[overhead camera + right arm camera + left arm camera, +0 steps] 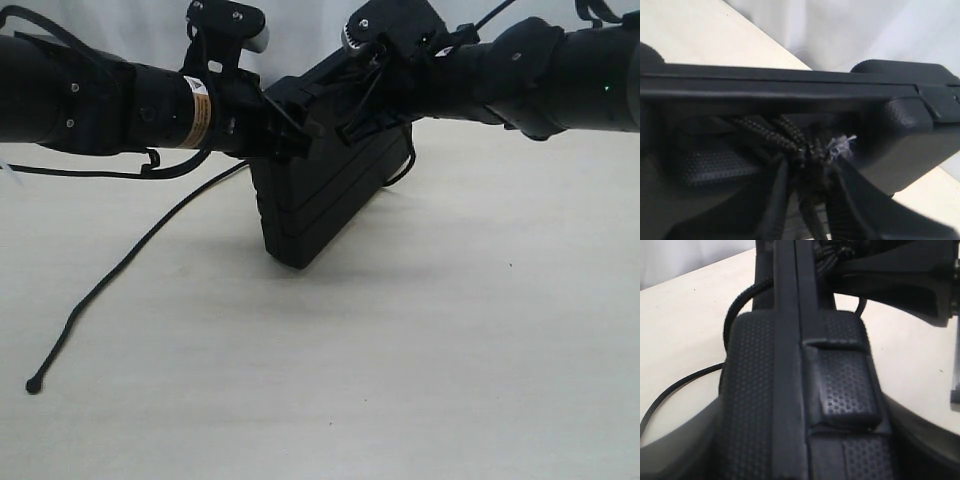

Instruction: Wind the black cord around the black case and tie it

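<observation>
Now over the pale tabletop (480, 330), the black case (330, 200) is held on edge and tilted. Its lowest corner is a little above the surface, and both of my arms meet at its upper end. My left fingers (675, 455) sit one on each side of the case's textured shell, near the raised latch (847, 390). They look closed against it, though they are blurred in the left wrist view, so I cannot tell how hard they press. My right fingers (855, 197) stand nearly together, opening to let go of a bunch of strands of the black cord (765, 131). The strands gather in the recess under the case's long rim, right beside a small whitish frayed tuft (841, 144).

In the exterior view, one run of cord comes out from behind the case on my left side and drops to the tabletop. It snakes away toward the near left corner and ends in a small knot (35, 383), well apart from the case. The left wrist view shows the cord curving round the case's edge and trailing off across the tabletop.
</observation>
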Controlling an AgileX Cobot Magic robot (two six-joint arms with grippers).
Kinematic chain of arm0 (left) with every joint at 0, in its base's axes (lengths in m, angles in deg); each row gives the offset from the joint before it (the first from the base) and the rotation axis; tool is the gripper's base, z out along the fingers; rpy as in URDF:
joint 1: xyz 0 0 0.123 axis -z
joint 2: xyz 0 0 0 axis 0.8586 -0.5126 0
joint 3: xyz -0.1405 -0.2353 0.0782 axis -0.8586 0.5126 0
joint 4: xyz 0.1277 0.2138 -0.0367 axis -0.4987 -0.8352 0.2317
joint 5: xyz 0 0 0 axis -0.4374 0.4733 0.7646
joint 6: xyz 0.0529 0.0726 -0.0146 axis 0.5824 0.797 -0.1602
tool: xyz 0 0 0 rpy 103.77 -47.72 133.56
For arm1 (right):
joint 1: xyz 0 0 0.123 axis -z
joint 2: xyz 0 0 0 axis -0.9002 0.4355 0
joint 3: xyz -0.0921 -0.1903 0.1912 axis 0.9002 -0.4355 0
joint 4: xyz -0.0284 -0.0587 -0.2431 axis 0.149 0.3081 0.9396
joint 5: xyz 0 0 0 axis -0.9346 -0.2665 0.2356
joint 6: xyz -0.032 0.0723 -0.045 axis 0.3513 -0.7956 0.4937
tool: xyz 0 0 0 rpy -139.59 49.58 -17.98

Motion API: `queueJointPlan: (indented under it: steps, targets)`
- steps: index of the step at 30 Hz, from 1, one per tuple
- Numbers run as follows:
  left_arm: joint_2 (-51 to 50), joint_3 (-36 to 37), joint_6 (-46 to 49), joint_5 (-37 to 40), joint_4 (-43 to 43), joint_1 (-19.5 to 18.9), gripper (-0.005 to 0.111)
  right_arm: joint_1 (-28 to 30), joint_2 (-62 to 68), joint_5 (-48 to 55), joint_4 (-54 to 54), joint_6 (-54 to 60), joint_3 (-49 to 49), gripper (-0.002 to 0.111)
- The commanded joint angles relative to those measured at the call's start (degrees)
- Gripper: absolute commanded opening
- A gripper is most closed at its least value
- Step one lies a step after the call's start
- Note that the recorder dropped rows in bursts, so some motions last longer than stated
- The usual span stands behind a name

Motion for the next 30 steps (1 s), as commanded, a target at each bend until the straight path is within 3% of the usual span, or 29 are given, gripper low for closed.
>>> queueJointPlan:
  steps: [1, 5, 7, 18, 30]
  targets:
    - [0.5, -0.07, 0.5, -3.04, -0.61, 0.57, 0.0, -0.07, -0.24, 3.57, 0.03, 1.98, 0.12, 0.052]
    - [0.5, -0.07, 0.5, -3.21, -0.61, 0.57, 0.0, -0.07, -0.24, 4.57, 0.03, 2.88, 0.12, 0.076]
    - [0.5, -0.07, 0.5, -3.21, -0.61, 0.57, 0.0, -0.07, -0.5, 5.03, 0.03, 2.61, 0.12, 0.08]
    - [0.5, -0.07, 0.5, -1.58, -0.51, 0.57, 0.0, 3.12, -8.44, 13.9, 0.03, 0.66, 0.12, 0.08]
    - [0.5, -0.07, 2.99, 0.22, -0.64, 0.57, 0.0, 19.71, -9.42, 22.88, -2.55, -20.87, 0.12, 0.078]
